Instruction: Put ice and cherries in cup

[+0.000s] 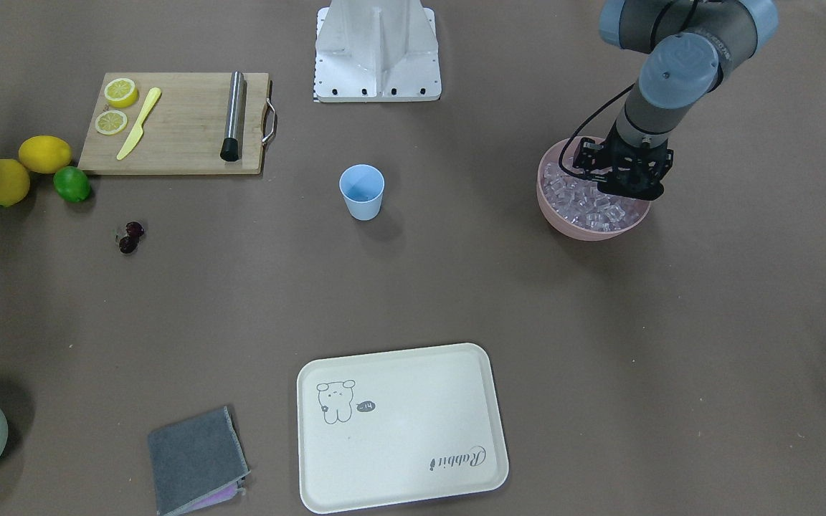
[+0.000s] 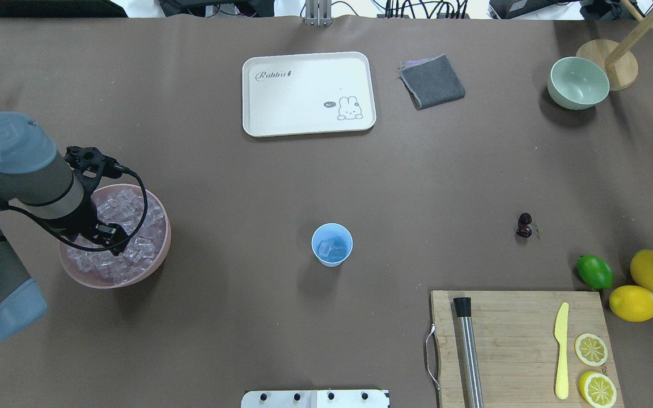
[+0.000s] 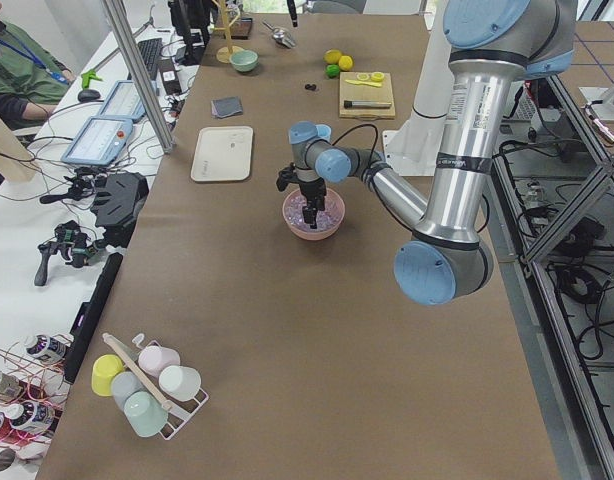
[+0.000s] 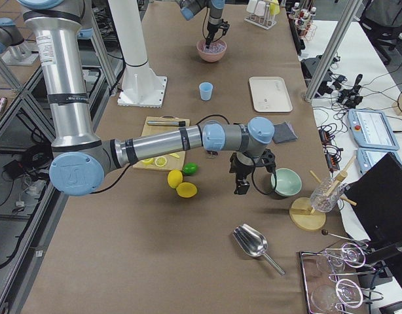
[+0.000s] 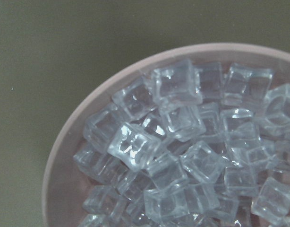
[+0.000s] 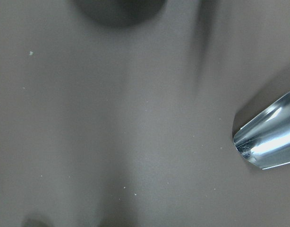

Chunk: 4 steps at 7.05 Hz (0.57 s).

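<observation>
The light blue cup [image 2: 332,245] stands upright mid-table, also in the front view [image 1: 362,191], with a clear cube or two of ice inside. A heap of ice [image 2: 134,249] fills a pink bowl [image 2: 156,263] at the table's left end. My left gripper [image 2: 112,241] reaches down into that bowl [image 1: 592,231]; its fingertips are hidden among the cubes, and the wrist view shows ice, the bowl's rim and bare table. The dark cherries [image 2: 524,225] lie on the table to the cup's right. My right gripper [image 4: 242,188] hangs over bare table near a green bowl; it is open.
A cutting board [image 2: 508,362] carries a yellow knife, lemon slices and a metal rod. Two lemons [image 2: 644,286] and a lime [image 2: 594,271] lie beside it. A cream tray [image 2: 308,93], a grey cloth [image 2: 432,81] and a pale green bowl [image 2: 578,83] sit at the far side. A metal scoop [image 4: 252,242] lies near the right arm.
</observation>
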Tool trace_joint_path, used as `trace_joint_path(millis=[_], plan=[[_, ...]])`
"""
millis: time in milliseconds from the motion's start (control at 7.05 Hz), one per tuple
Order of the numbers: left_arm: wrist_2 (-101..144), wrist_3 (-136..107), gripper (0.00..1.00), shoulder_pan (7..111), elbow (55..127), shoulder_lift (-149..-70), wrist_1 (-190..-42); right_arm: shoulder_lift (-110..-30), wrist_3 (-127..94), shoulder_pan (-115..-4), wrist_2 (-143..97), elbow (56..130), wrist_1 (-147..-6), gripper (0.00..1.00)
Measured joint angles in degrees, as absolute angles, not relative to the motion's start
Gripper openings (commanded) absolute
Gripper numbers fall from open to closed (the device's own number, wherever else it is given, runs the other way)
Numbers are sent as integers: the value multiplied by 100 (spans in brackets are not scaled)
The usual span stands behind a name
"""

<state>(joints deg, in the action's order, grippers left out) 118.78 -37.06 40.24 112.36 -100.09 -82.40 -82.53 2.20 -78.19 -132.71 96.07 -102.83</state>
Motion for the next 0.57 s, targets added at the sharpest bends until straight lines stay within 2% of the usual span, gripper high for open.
trace_joint_path(millis=[284, 568], plan=[[11792, -3714, 73, 3972, 11217, -10035, -8197, -8253, 220, -7814, -13271, 9607, -10283, 100], [11781, -3717, 50, 3957, 11188, -10059, -8192, -8253, 220, -7808, -13272, 9606, -10283, 100]])
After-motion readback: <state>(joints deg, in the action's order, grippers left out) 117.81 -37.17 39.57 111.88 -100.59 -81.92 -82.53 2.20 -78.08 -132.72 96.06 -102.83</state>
